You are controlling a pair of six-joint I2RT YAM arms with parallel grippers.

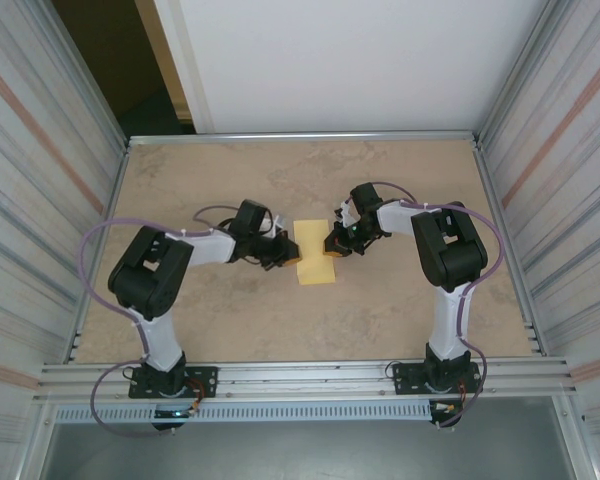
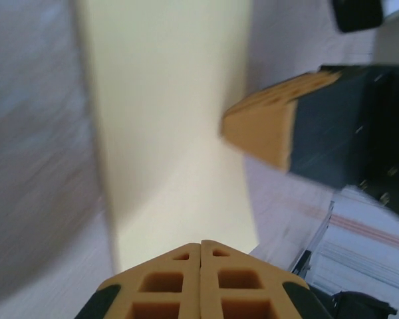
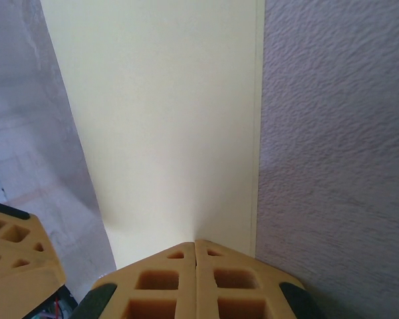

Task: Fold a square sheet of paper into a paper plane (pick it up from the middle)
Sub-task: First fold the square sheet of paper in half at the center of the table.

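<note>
**Paper** (image 1: 315, 252): pale yellow, flat in the middle of the table (image 1: 230, 320), a narrow strip with its long axis running away from my bases. By my reading it is not yet a plane.

**Left gripper** (image 1: 289, 259): jaws pressed together, holding nothing, tip at the strip's left edge.

**Right gripper** (image 1: 332, 245): jaws likewise together and empty, tip at the right edge, nearly opposite. The paper lies between the two, neither arm nearer.

**Left wrist view:** shows the right gripper just beyond the paper's far edge.

**Right wrist view:** shows a doubled edge along one long side, too fine for the top view.
</note>
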